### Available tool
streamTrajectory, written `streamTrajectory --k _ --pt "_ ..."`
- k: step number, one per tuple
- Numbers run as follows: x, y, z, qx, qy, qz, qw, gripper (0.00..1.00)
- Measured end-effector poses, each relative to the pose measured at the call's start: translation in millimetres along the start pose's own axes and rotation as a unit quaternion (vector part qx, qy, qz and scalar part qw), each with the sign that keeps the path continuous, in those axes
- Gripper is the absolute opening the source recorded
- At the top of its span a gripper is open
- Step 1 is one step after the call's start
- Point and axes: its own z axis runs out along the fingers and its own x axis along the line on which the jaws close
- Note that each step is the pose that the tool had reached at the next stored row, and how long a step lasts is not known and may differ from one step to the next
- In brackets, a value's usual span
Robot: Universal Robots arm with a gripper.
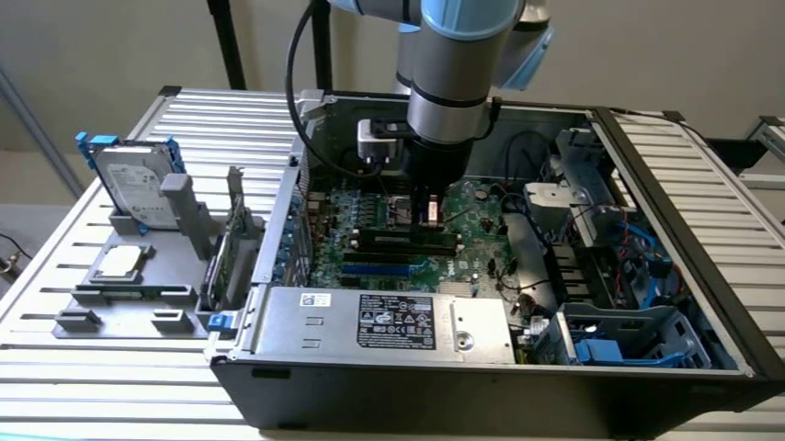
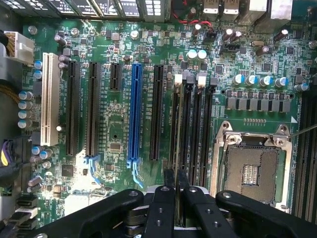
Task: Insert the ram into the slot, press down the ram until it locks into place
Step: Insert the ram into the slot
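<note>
My gripper [image 1: 428, 216] reaches down into the open computer case [image 1: 491, 390], over the black memory slots [image 1: 403, 242] on the green motherboard [image 2: 114, 129]. In the wrist view the gripper [image 2: 175, 181] is shut on the ram [image 2: 179, 129]. The ram is seen edge-on as a thin dark strip running away from the fingertips [image 2: 168, 179]. It stands in line with the memory slot nearest the black expansion slot [image 2: 157, 114]. White and black slot latches [image 2: 178, 78] sit at the far end. How deep the ram sits in the slot is hidden.
The bare processor socket [image 2: 252, 171] lies beside the memory slots. A blue slot [image 2: 134, 114] and a white slot [image 2: 49, 99] lie on the other side. The power supply [image 1: 381, 322] fills the front left of the case. A hard drive [image 1: 132, 179] and an upright grey card [image 1: 233, 220] stand on a fixture at the exterior view's left.
</note>
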Motion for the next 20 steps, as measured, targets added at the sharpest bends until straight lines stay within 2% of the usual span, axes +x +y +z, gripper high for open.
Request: streamTrajectory --k 20 --pt "0.1 0.4 0.7 0.0 0.0012 0.0 1.0 0.13"
